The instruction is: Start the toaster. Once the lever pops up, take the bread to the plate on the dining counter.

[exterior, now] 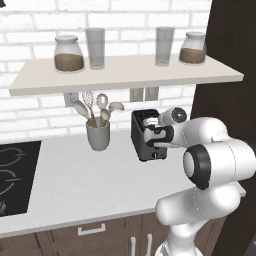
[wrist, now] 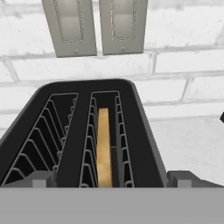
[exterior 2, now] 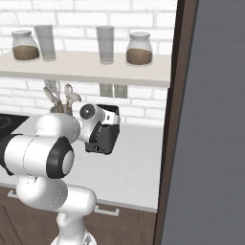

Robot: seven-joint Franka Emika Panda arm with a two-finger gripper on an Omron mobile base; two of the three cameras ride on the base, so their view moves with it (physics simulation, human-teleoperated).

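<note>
Dark grey toaster sits on the pale worktop against the white brick wall, and the gripper is right at its front end, fingers spread wide with nothing between them. Looking down along the hand, the toaster's two slots lie open below: the bread stands on edge in the right-hand slot, sunk low between the wire guides. Just left of the toaster stands a grey utensil cup full of spoons. Behind the toaster, two light switches; above it, a shelf with jars and glasses.
</note>
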